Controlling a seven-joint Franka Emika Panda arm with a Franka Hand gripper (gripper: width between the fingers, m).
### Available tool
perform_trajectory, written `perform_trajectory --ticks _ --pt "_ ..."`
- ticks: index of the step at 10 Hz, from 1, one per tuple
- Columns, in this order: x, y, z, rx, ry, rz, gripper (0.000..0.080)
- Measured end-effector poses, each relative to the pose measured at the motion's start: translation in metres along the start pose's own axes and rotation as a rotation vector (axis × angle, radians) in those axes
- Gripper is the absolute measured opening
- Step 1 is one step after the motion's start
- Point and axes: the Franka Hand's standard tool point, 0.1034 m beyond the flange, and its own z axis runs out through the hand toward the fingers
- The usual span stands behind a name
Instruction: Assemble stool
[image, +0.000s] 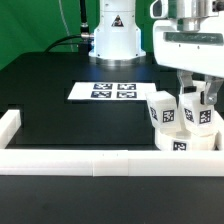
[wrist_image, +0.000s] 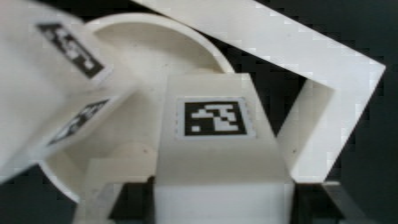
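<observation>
My gripper (image: 197, 100) hangs at the exterior view's right, over the stool parts by the front rail. It is shut on a white block leg (wrist_image: 214, 130) with a square tag, which fills the gap between the dark fingers (wrist_image: 132, 198). That leg (image: 200, 116) stands upright over the round white seat (image: 178, 142). The seat's disc (wrist_image: 160, 60) shows behind the held leg in the wrist view. Another tagged leg (image: 162, 110) leans tilted on the seat at the exterior view's left of the held one. Whether the held leg sits in a socket is hidden.
A long white rail (image: 90, 160) runs along the front, and a second rail (image: 10, 125) stands at the exterior view's left. The marker board (image: 112, 90) lies flat mid-table before the robot base (image: 115, 40). A slanted white piece (wrist_image: 311, 40) crosses beyond the seat.
</observation>
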Motion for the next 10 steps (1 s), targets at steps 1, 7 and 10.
perform_trajectory --ticks 1,7,10 --pt "0.0 0.0 0.0 0.001 -0.002 0.066 0.0335" --pt "-0.014 -0.006 0.003 0.088 -0.049 0.67 0.0335" --pt "-0.013 -0.009 0.004 0.126 -0.066 0.862 0.0335"
